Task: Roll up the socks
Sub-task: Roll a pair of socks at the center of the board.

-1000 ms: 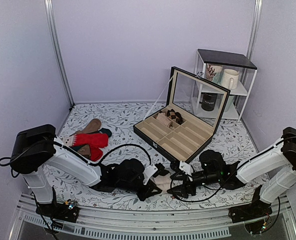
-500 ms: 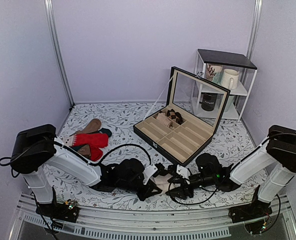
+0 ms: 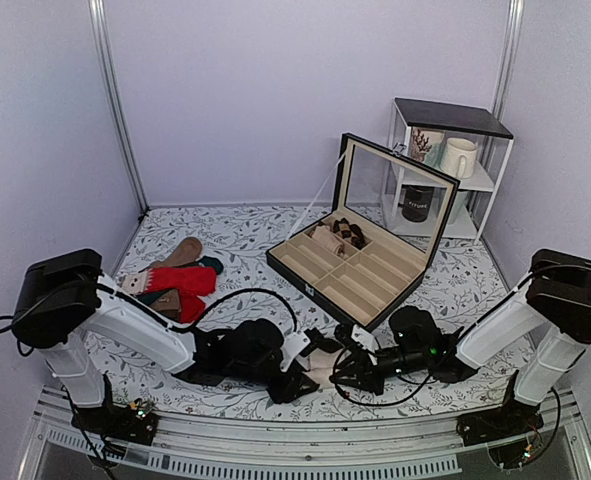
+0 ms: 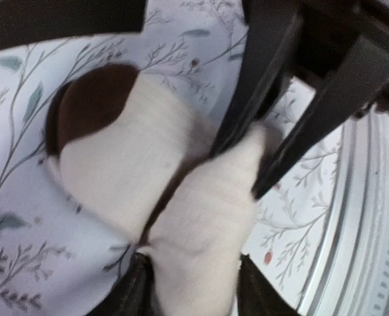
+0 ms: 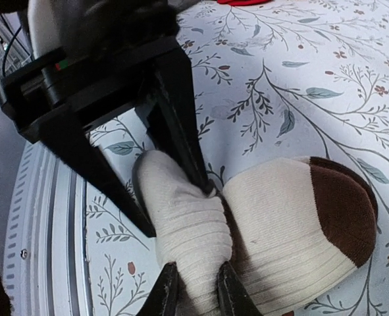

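The socks [image 3: 323, 358] lie near the table's front edge between both grippers: cream knit with a dark brown end [image 5: 339, 204], partly wound into a cream roll [image 5: 187, 230]. My left gripper [image 4: 194, 289] is opening around one end of that roll, its fingers [image 4: 136, 289] on both sides. From the opposite side my right gripper [image 5: 195, 289] pinches the roll's other end, and the knit bulges between its fingers [image 5: 164, 293]. In the top view the left gripper [image 3: 300, 378] and right gripper [image 3: 343, 372] nearly meet over the socks. The brown end [image 4: 92, 108] rests flat on the cloth.
Bright red socks [image 3: 180, 282] and tan and teal socks [image 3: 183, 255] lie at the left. An open black compartment box [image 3: 360, 275] [image 3: 445, 175] stands at centre right, with a white shelf holding mugs behind it. The metal front rail [image 3: 305, 445] runs just beside the grippers.
My right gripper has moved down to the socks and shut on the roll. The left arm has shifted slightly and keeps its place at the roll.
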{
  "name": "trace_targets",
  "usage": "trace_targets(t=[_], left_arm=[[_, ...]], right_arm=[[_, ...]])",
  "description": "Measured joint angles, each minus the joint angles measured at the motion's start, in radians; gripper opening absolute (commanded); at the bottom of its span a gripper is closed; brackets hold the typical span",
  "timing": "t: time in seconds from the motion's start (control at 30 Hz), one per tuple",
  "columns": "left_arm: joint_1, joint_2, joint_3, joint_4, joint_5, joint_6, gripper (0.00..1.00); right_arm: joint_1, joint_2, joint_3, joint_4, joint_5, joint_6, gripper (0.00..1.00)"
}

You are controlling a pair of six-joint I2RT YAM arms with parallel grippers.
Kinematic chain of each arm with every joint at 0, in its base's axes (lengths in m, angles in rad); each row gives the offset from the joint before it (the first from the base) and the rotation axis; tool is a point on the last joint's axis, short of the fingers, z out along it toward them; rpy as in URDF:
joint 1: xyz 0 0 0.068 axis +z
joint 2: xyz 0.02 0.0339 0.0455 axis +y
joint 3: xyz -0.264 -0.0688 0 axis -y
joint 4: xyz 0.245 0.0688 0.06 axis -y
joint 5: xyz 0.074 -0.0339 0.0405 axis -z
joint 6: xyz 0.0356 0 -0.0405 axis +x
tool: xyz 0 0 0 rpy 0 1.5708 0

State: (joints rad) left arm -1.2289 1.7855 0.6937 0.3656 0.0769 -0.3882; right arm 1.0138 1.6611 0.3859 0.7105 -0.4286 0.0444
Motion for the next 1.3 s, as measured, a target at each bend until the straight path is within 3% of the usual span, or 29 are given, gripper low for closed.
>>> trace_targets(t=[0.07,0.1,0.13,0.17,0.33,0.47,0.63,0.9,1.3], left_arm=[[-0.005,-0.042,-0.018,-0.05,-0.037,0.026,0.75],[-0.006,-0.068,-0.037,-0.071,-0.056,0.044,0.9],[-0.006,-0.101,-0.057,-0.087,-0.076,0.063,0.98],[-0.008,-0.127,-0.072,-0.095,-0.09,0.085,0.99],[-0.012,-0.266,-0.153,-0.039,-0.135,0.18,1.0],[-0.013,-0.281,-0.188,0.049,-0.108,0.242,0.99],[-0.018,-0.278,-0.236,0.15,-0.02,0.309,0.91],[-0.035,-0.219,-0.219,0.24,0.095,0.417,0.83],[-0.043,-0.071,-0.138,0.243,0.125,0.47,0.84]], right_arm=[[0.0,0.004,-0.002,0.009,-0.001,0.04,0.18],[0.0,0.006,-0.006,0.017,0.0,0.061,0.18],[0.0,0.009,-0.012,0.027,-0.001,0.084,0.18],[0.0,0.012,-0.017,0.038,-0.002,0.107,0.17],[-0.002,0.042,-0.035,0.102,-0.017,0.22,0.17],[-0.003,0.078,-0.06,0.179,-0.039,0.314,0.17],[-0.009,0.137,-0.086,0.298,-0.059,0.416,0.17],[-0.013,0.166,-0.116,0.378,-0.068,0.507,0.17],[-0.015,0.169,-0.126,0.39,-0.077,0.543,0.17]])
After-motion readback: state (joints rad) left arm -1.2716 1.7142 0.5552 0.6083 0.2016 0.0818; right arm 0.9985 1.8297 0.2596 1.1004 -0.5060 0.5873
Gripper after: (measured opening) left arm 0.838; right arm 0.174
